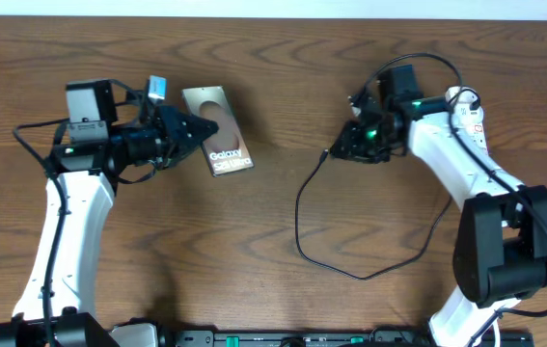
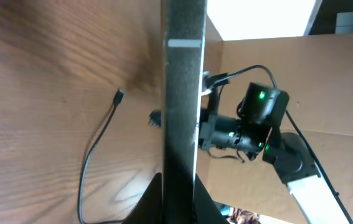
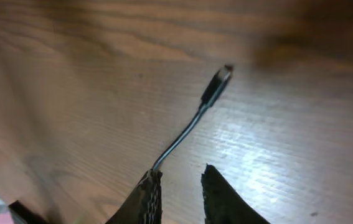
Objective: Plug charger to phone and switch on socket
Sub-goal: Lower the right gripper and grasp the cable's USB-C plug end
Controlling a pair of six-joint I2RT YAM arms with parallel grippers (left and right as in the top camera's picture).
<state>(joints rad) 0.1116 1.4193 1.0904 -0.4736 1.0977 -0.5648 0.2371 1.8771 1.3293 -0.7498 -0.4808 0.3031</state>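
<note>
While left end effector (image 1: 204, 130) clamps the bronze phone (image 1: 228, 154), right end effector (image 3: 179, 175) is indeterminate.

On my overhead view the phone (image 1: 217, 143) sits at about ten o'clock from the middle of the surface (image 1: 273, 58), and my left pincer (image 1: 194, 131) meets it at its nine o'clock edge. Well apart, at roughly two o'clock, my right pincer (image 1: 342, 146) is above the surface, with the plug (image 1: 326, 152) of the charger (image 1: 299, 226) just beside it at nine o'clock. From there the charger runs toward six o'clock, then loops round toward three o'clock as far as my right arm. The socket (image 1: 468, 108) lies at two o'clock, partly hidden beneath that arm.
</note>
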